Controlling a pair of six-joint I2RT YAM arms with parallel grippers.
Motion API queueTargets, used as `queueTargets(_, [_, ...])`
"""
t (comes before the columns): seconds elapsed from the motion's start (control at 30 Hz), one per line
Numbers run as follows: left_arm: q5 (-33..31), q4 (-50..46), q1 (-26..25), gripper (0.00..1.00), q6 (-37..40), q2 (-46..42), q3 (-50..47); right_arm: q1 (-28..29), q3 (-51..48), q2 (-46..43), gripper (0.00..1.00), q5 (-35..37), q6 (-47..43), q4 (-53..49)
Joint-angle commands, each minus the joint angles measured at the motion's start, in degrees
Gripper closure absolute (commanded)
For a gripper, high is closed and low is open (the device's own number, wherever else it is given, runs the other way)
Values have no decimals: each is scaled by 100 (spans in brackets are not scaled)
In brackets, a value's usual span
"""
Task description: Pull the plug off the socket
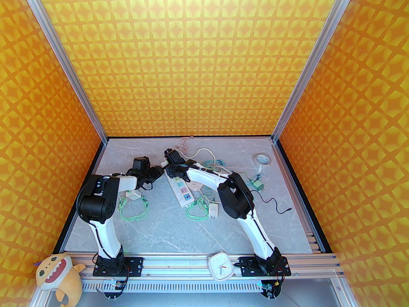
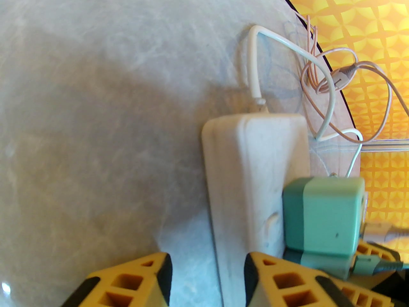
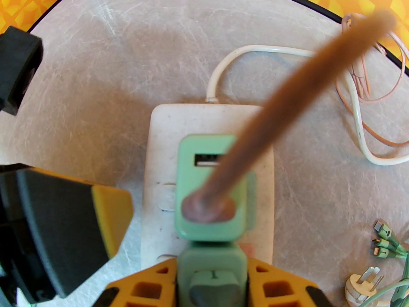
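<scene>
A white power strip (image 1: 181,192) lies mid-table, also seen side-on as the power strip (image 2: 252,177) and from above as the power strip (image 3: 159,145). Two green plugs sit in it. The far green plug (image 3: 211,184) carries a blurred brown cable (image 3: 287,85). My right gripper (image 3: 212,277) is shut on the near green plug (image 3: 212,267), a yellow finger (image 3: 143,289) on each side. My left gripper (image 2: 206,280) stands open at the strip's left side, its right finger (image 2: 287,283) over the strip's edge. In the top view the left gripper (image 1: 158,172) and right gripper (image 1: 175,172) nearly meet.
Green cables (image 1: 134,214) coil left and right of the strip. A white charger (image 1: 213,210), a loose black cable (image 1: 274,205), a tape roll (image 1: 263,159) and a thin pink cable (image 1: 183,143) lie around. A clock (image 1: 220,265) sits on the front rail.
</scene>
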Motion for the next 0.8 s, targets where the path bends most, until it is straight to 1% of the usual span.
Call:
queueTargets(0.0, [85, 257, 49, 56, -81, -250, -125, 108, -492, -389, 77, -58, -217, -146])
queueTargets(0.17, [87, 315, 16, 56, -133, -378, -267, 177, -1089, -847, 76, -205, -264, 13])
queueTargets(0.37, [85, 290, -225, 53, -61, -505, -422, 213, -1464, -1175, 76, -266, -279, 61])
queueTargets(0.6, [84, 32, -405, 54, 30, -279, -249, 218, -1602, -1226, 75, -290, -153, 153])
queueTargets(0.77, [45, -381, -468, 55, 67, 30, 29, 222, -1570, -1157, 75, -333, -114, 177])
